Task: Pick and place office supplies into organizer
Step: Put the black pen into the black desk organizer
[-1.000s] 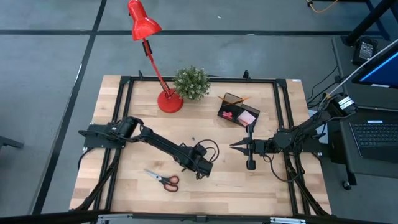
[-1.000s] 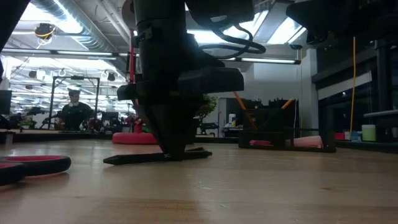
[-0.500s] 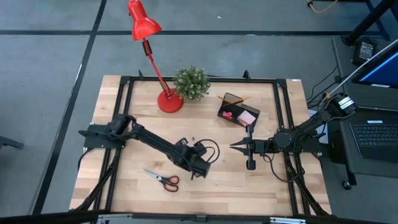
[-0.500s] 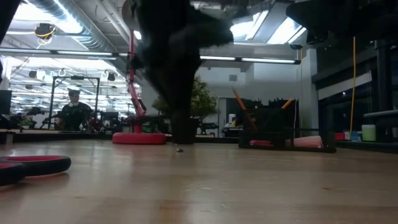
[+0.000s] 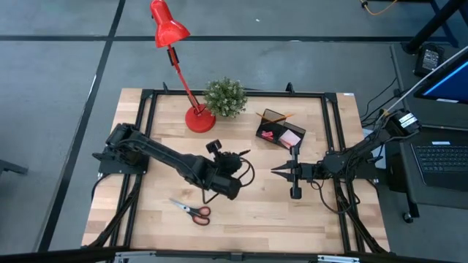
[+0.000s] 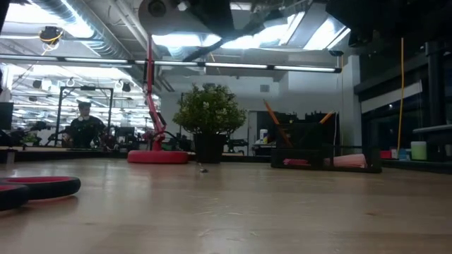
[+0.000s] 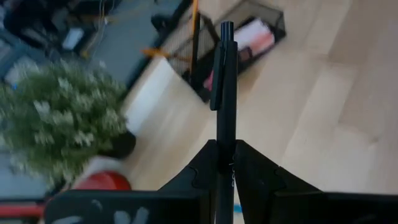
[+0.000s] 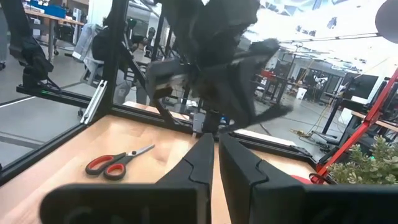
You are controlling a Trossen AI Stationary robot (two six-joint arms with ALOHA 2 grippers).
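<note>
Gripping a black pen [image 7: 223,93], left hand [image 7: 225,169] hangs mid-table.

Your work surface is a light wooden table [image 5: 248,219] edged by a black frame. On it you have a red desk lamp base [image 5: 199,120], a small green potted plant [image 5: 224,97] just beside it, a black mesh organizer [image 5: 280,128] toward the far right, and red-handled scissors [image 5: 192,210] near the front edge.
</note>
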